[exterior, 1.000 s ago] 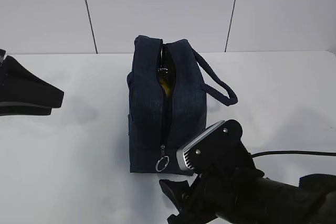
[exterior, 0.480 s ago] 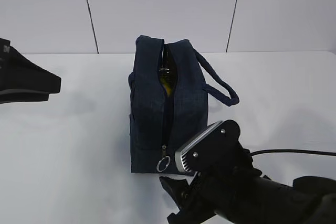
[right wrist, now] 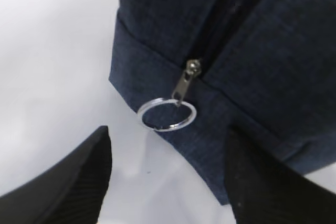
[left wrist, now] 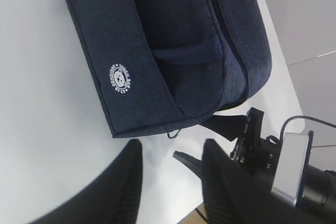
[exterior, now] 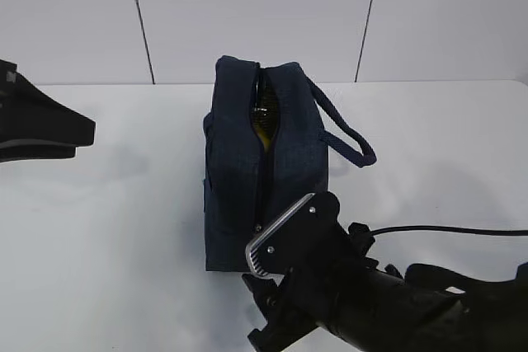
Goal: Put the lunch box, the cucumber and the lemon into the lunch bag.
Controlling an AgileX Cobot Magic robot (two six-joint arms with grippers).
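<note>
The right gripper is hovering wide open around the ring pull of the lunch bag, which is standing mid-table with something yellow peeking out. The left gripper is sitting half open, holding nothing. That thin ring is probably slipping out if the jaws close off-center.

Matte black right arm with silver ribbed camera block, trailing black cable.

the boxy dark navy fabric lunch bag stands mid-table on the white table; its loop handle hangs to the right; the metal ring pull lies at its near bottom edge; the right hand sits just before it; the left hand is well apart at the left.
</note>
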